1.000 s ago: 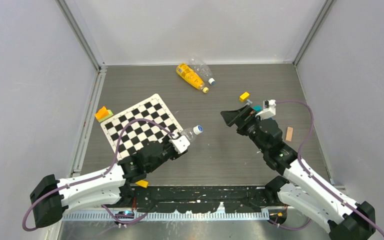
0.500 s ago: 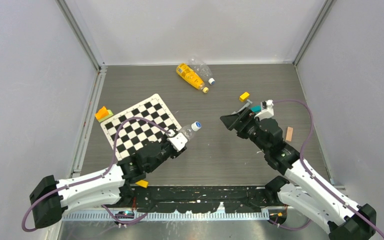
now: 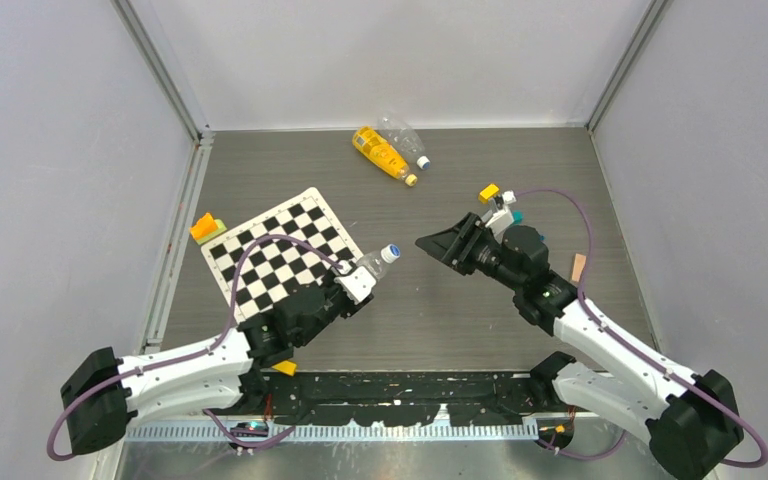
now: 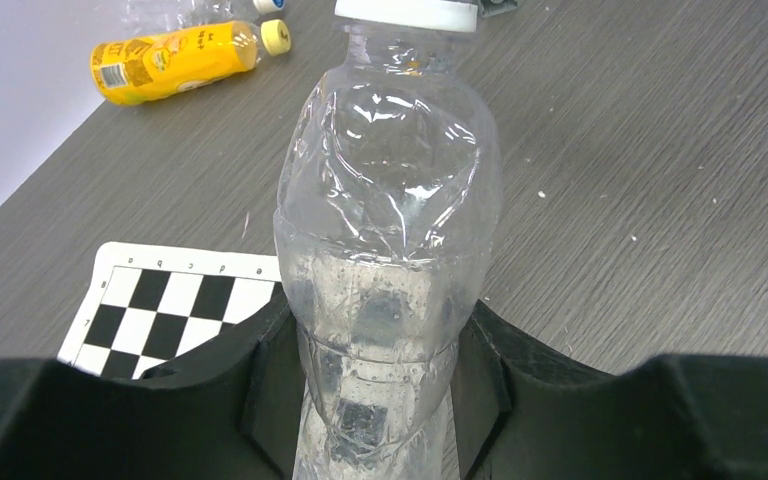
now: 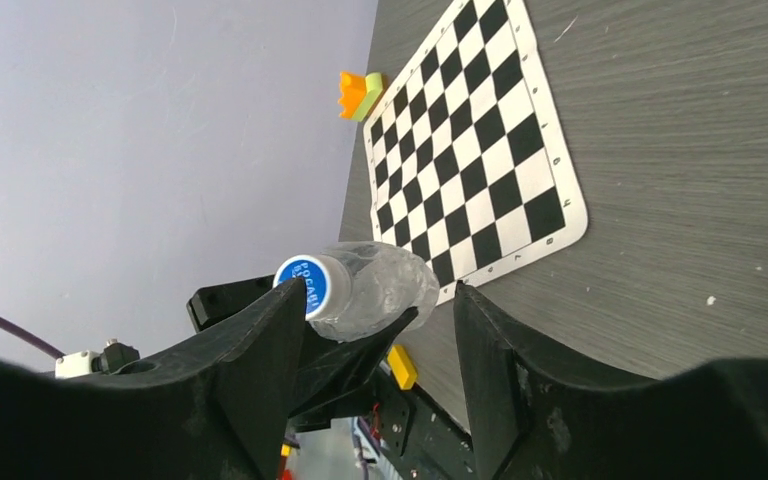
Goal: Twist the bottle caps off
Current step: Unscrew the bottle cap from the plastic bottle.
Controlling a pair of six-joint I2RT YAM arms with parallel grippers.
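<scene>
- A robotics lab test cell; plain pale walls box in the left, top and right of the frame
- Aluminium-profile posts at the upper corners; a grey wood-grain worktop between them
- Two cabled robot arms bolted along the bottom edge; a checkerboard sheet at centre left

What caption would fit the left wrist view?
Left gripper grips a clear crinkled bottle, white cap pointing away over the grey table.
</scene>
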